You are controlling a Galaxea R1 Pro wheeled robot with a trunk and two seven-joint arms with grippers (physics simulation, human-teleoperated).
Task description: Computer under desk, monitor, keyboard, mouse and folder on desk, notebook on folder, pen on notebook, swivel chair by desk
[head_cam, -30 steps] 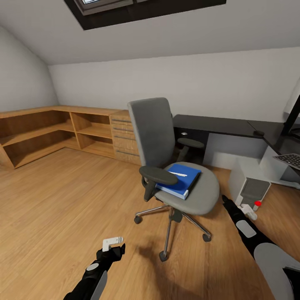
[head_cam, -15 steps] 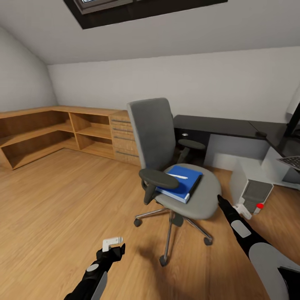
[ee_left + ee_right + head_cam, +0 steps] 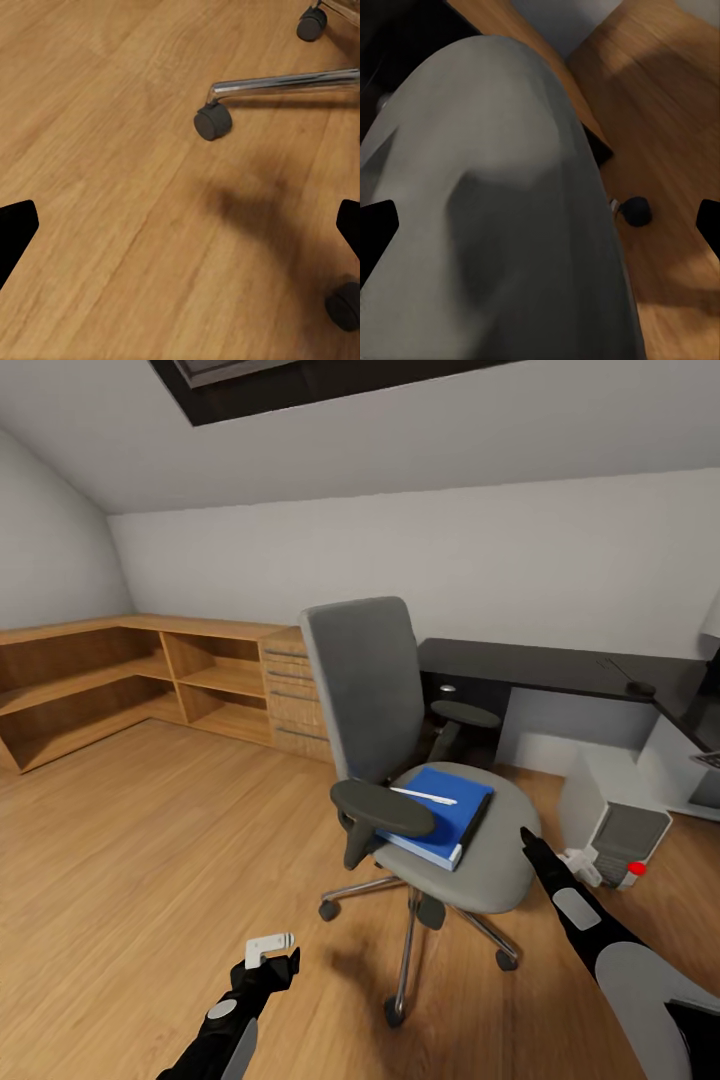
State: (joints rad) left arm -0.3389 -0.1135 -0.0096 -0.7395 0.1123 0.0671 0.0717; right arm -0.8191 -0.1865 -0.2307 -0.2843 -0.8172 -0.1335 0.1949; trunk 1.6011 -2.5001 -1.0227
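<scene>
Folder (image 3: 440, 818) lies flat on the chair (image 3: 470, 840) seat, white pen-like stick on top, long axis running from the near armrest back toward the desk (image 3: 540, 665). Your right gripper (image 3: 527, 840) is at the seat's front-right edge, just beside the chair, so it's the nearer arm; folder sits up and to its left across the cushion. Can't tell if its jaws are open. Left gripper (image 3: 268, 950) hangs low over the floor (image 3: 112, 187), well apart from the chair, jaws spread, holding nothing. Computer (image 3: 620, 822) sits on the floor right of the chair. Reach in with the right
</scene>
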